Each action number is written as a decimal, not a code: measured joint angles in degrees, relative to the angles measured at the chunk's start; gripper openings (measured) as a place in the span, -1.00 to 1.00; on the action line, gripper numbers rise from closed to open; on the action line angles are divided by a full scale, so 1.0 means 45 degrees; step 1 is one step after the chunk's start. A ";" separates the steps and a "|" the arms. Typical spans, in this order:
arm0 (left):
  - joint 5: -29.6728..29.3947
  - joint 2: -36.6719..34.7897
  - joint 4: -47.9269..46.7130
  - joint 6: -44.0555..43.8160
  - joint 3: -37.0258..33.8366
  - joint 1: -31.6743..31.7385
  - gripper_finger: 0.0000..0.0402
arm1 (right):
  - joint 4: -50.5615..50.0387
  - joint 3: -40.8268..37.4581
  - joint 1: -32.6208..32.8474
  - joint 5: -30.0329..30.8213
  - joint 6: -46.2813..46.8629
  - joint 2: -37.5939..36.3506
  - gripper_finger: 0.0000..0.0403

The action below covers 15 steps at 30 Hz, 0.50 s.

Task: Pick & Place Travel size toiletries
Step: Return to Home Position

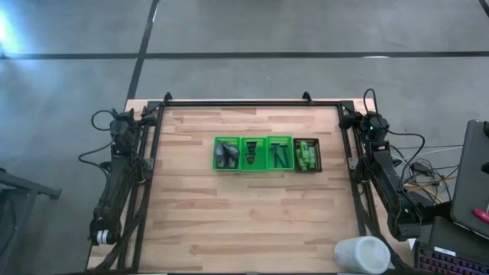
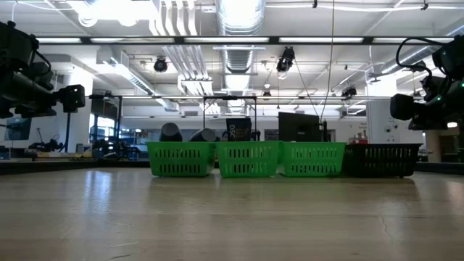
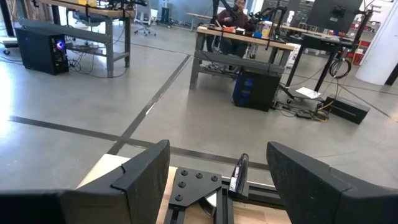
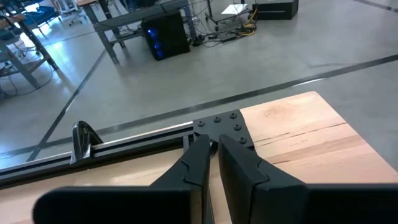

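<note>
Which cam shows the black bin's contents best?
High view: looking straight down, it shows the green mini bottles lying inside the black bin. Low view shows only the bin's slotted side, contents hidden. Neither wrist view shows the bin.

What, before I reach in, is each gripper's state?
Left gripper: open, empty, at the table's back-left corner.
Right gripper: shut, empty, at the back-right corner.

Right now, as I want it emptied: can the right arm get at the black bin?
Probably yes: the right gripper, shut, sits at the right edge of the table, with bare wood between it and the black bin.
</note>
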 joint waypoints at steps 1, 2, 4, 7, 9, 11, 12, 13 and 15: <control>0.0000 -0.0001 0.0000 0.0000 0.0000 0.0000 0.36 | 0.0000 0.0003 0.0003 -0.0004 0.0000 0.0004 -0.84; 0.0000 -0.0001 0.0000 0.0000 0.0000 0.0000 0.36 | 0.0000 0.0002 -0.0001 0.0000 -0.0005 0.0000 -0.84; 0.0000 -0.0001 0.0000 0.0000 0.0000 0.0000 0.36 | 0.0000 0.0002 0.0001 -0.0004 -0.0002 0.0000 -0.84; 0.0000 -0.0001 0.0001 0.0000 0.0000 0.0000 0.36 | 0.0000 0.0000 0.0000 -0.0002 -0.0004 0.0001 -0.80; 0.0000 -0.0001 0.0000 0.0000 0.0000 0.0000 0.36 | 0.0000 -0.0001 -0.0001 -0.0002 0.0000 0.0000 -0.78; 0.0005 -0.0001 0.0003 0.0000 0.0000 0.0000 0.36 | 0.0000 0.0004 -0.0001 -0.0001 0.0000 0.0004 -0.75; 0.0001 -0.0001 0.0000 0.0000 0.0000 0.0000 0.36 | 0.0000 0.0004 -0.0001 -0.0005 -0.0005 0.0000 -0.73; 0.0001 -0.0001 0.0005 -0.0004 0.0000 0.0000 0.36 | 0.0000 0.0003 0.0004 -0.0005 -0.0004 0.0004 -0.72; 0.0005 0.0000 0.0004 -0.0004 0.0000 0.0002 0.36 | 0.0000 0.0002 0.0001 -0.0002 0.0000 0.0002 -0.68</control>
